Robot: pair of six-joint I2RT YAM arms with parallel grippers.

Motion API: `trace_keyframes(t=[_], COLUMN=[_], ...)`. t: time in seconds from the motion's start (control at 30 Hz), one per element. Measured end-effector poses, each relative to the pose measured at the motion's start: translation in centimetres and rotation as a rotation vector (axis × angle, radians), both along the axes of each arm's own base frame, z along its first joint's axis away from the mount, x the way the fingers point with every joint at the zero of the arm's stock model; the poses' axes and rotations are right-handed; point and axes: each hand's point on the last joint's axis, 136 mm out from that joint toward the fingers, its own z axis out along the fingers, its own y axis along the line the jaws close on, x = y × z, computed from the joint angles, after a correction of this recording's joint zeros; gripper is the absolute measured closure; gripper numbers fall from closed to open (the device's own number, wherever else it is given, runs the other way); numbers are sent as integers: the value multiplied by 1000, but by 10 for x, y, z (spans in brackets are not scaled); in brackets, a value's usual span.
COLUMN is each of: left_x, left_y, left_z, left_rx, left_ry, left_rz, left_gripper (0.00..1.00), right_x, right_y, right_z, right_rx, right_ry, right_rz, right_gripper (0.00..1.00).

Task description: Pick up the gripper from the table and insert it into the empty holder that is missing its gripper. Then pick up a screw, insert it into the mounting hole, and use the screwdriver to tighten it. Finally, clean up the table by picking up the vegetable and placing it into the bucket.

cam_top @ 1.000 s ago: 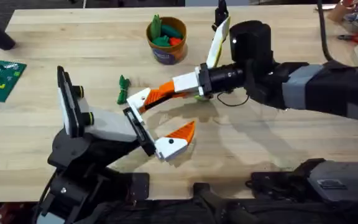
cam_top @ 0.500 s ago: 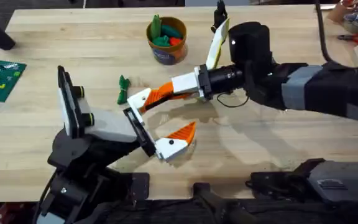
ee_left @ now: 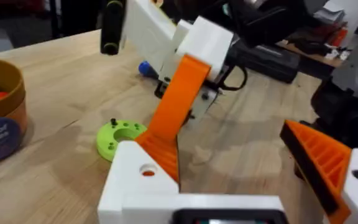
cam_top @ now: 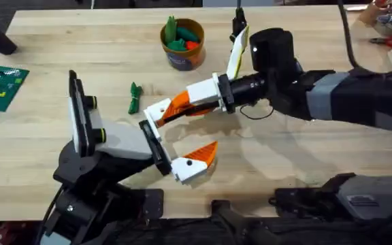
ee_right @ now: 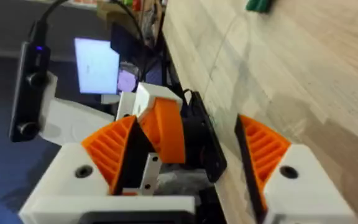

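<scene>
The loose gripper (cam_top: 169, 107), a white base with a tapered orange body, hangs off the table with my right gripper (cam_top: 196, 95) open around its orange end. Its white base (ee_left: 140, 177) sits against the upper slot of the holder (cam_top: 131, 141), the white wrist block with a black face plate on my left arm. The holder's own white-and-orange finger (cam_top: 194, 160) stands far from it, so my left gripper (cam_top: 182, 136) is open. The dark-green vegetable (cam_top: 135, 97) lies beyond the holder, and the bucket (cam_top: 182, 42) stands beyond it. A blue bit (ee_left: 144, 67), perhaps the screwdriver, peeks out behind the right gripper.
A lime-green ring (ee_left: 120, 138) lies on the table under the loose piece, with a small dark peg on it. The bucket holds several toy pieces. A green circuit board (cam_top: 2, 85) rests at the left edge. My right arm (cam_top: 332, 95) stretches across the table's right half.
My left wrist block has shifted slightly right and toward the near edge. The right gripper has brought the loose piece's white base closer against the face plate.
</scene>
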Motion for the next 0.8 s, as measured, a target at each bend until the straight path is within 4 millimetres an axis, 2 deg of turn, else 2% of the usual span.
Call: trace_keyframes(t=[0.07,0.1,0.47,0.8], left_x=[-2,-3,-4,-4], left_y=[-1,-2,-2,-2], left_z=[0,0,0,0], left_rx=[0,0,0,0], left_ry=[-1,-1,-1,-1], left_rz=[-14,-18,-26,-26], left_gripper=[17,17,17,17], right_x=[-1,0,21,54], right_y=[-1,-2,-28,-68], right_z=[1,1,7,13], right_rx=[6,10,46,80], right_ry=[2,4,23,33], right_rz=[6,8,-42,-149], right_gripper=[31,15,8,8])
